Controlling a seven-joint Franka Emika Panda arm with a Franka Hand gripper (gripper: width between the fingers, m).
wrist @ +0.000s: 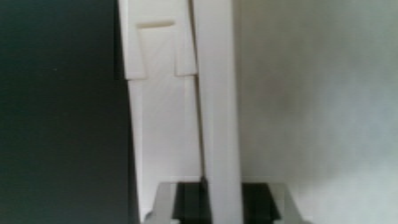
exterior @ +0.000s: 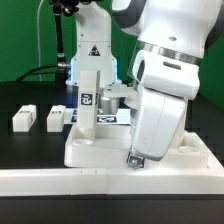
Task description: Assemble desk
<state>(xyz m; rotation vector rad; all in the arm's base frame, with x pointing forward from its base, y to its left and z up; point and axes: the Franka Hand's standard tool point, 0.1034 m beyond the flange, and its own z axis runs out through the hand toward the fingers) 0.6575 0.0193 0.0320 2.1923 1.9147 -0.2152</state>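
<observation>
Desk top (exterior: 95, 152) lies flat, one leg (exterior: 88, 105) upright on it; your gripper (exterior: 135, 160) clamps desk top's rim; two loose legs (exterior: 25, 118) sit apart.

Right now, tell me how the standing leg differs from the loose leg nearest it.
The standing leg is upright on a corner of the desk top; the loose leg lies on its side on the black table. The standing leg rises well above the rim; the loose leg sits low, apart from the top. Both are white and tagged.
</observation>
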